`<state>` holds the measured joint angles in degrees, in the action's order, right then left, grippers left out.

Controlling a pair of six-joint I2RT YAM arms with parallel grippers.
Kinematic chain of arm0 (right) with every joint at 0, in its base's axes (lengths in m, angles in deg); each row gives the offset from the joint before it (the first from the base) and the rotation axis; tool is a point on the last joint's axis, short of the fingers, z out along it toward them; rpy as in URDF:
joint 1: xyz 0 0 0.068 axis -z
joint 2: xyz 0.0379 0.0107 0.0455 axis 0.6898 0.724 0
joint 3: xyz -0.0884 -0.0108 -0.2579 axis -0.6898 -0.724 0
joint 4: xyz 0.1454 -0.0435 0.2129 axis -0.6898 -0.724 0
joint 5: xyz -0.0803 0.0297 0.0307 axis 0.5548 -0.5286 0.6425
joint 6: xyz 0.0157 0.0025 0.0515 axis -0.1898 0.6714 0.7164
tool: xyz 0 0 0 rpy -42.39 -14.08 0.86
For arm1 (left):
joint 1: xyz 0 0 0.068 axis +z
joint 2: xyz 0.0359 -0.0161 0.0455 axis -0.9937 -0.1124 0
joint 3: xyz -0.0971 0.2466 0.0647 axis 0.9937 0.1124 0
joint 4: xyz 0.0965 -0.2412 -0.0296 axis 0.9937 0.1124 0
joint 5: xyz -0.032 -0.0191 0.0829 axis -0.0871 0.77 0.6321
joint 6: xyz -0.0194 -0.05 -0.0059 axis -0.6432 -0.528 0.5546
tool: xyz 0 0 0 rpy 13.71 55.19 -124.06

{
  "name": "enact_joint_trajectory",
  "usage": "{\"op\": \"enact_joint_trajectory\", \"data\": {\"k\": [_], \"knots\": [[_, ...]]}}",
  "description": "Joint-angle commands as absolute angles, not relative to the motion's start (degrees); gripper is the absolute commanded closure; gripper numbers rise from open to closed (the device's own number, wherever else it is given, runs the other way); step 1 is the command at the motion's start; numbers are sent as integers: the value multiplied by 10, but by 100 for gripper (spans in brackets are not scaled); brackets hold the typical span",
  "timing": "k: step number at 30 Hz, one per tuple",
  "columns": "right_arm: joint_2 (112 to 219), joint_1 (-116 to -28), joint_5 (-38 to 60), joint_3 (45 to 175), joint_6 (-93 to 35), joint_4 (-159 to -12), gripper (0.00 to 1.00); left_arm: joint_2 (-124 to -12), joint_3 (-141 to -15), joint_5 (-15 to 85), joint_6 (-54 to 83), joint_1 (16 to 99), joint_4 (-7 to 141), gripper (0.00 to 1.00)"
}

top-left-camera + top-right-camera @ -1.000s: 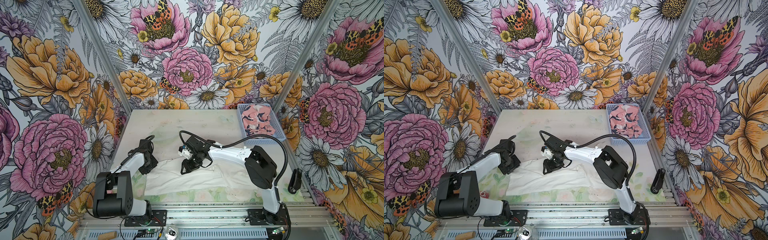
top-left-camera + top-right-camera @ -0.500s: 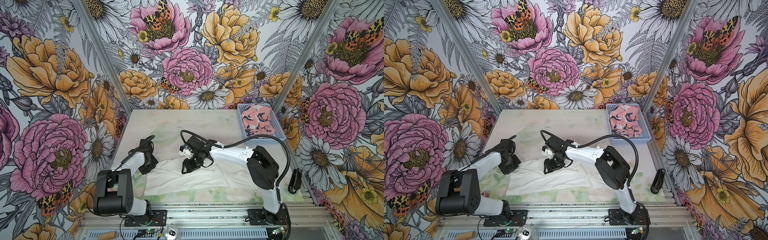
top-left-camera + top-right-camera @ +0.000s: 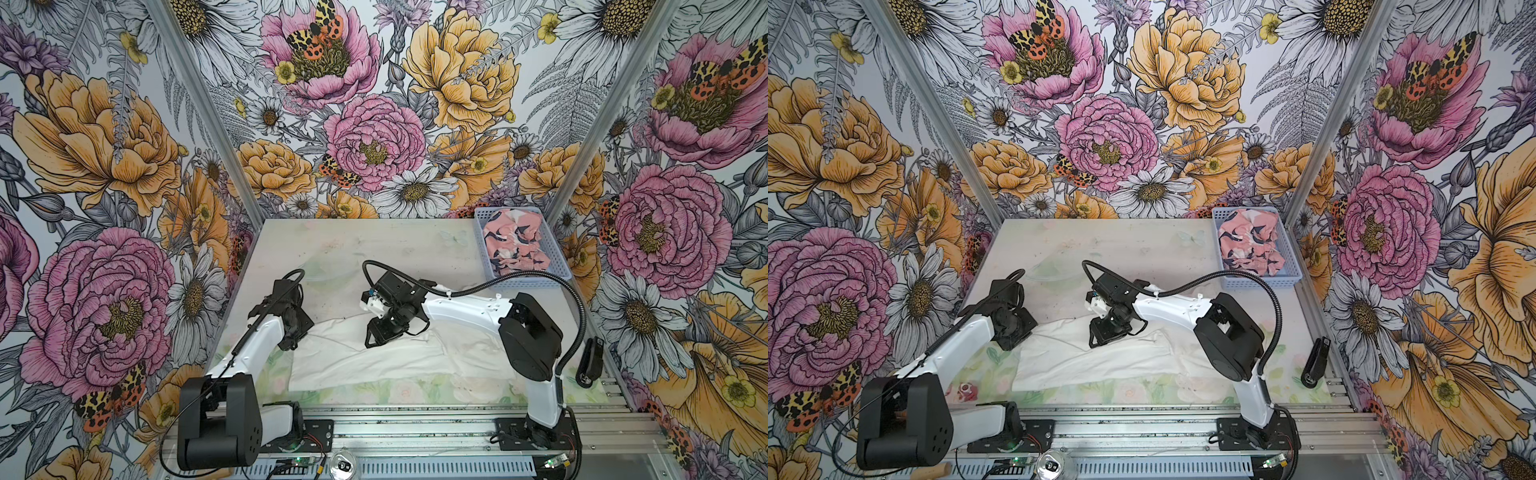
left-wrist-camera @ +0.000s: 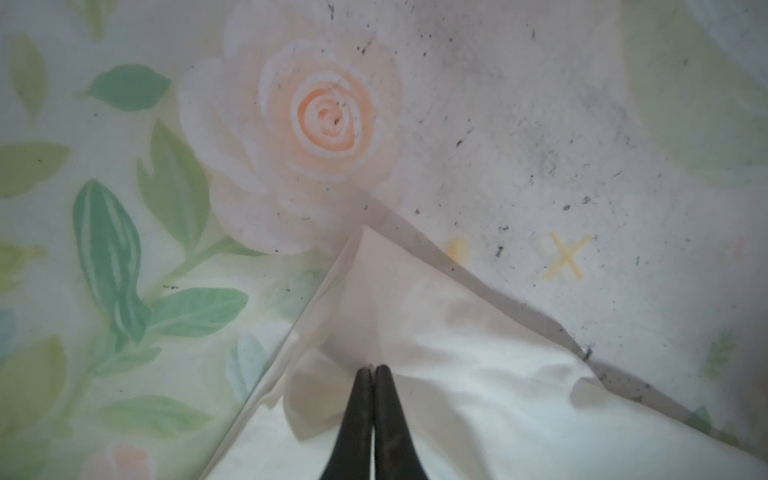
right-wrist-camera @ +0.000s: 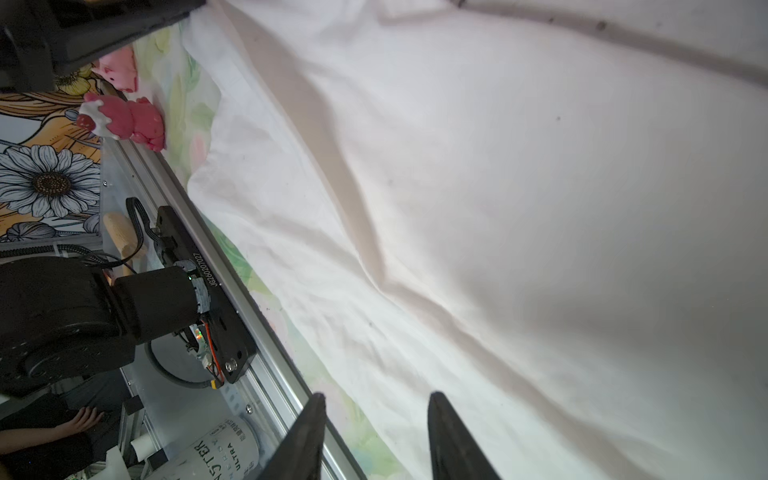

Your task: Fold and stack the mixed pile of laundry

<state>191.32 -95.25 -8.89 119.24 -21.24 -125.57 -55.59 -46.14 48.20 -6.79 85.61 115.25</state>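
Over on the left side of the worktop (image 3: 374, 245), the left gripper (image 4: 374, 368) has just drawn its jaws tight together, and the wrist view shows them clenched over a left corner of the white garment (image 3: 374, 361), with no cloth between the tips. A second ago those jaws were apart over the same corner. The arm itself has clearly moved in the top views, its elbow swinging down towards the front. To my eye the corner is not yet secured; a fold can begin once it is, probably by lifting it and carrying it across the cloth. The white garment lies spread along the front of the worktop in both top views, creased through the middle, and its outline matches the earlier frames, so nothing has been lifted or folded yet. Further right, the right gripper (image 3: 376, 338) sits low over the garment's far edge near the centre, where it was before. Its jaws are released, with a clear gap and nothing between them, and I cannot tell whether the tips touch the fabric. At the far right corner, the pink garment (image 3: 517, 245) lies bunched in the blue basket (image 3: 536, 283), untouched and waiting its turn.
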Motion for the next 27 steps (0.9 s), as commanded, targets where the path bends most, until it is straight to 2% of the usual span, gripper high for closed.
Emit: {"op": "enact_joint_trajectory", "data": {"k": [1,6,10,13,16,18,19,23,27], "knots": [[1881,-948,-79,1187,-220,-1246,57,-524,-436,461,-89,857,1181,100],[1873,-948,-77,1178,-220,-1246,57,-481,-416,458,-124,837,1197,100],[1868,-947,-76,1170,-222,-1246,57,-461,-420,495,-162,798,1229,99],[1861,-947,-75,1164,-222,-1246,57,-459,-426,526,-187,777,1255,89],[1857,-946,-73,1159,-224,-1246,57,-460,-431,549,-208,761,1276,86],[1853,-945,-71,1157,-224,-1246,57,-454,-437,573,-223,752,1294,74],[1852,-945,-70,1156,-224,-1245,57,-445,-440,588,-229,750,1303,72],[1850,-942,-70,1154,-223,-1242,57,-398,-445,614,-237,752,1308,69],[1855,-938,-69,1155,-222,-1240,57,-397,-450,600,-233,753,1300,68]]}}
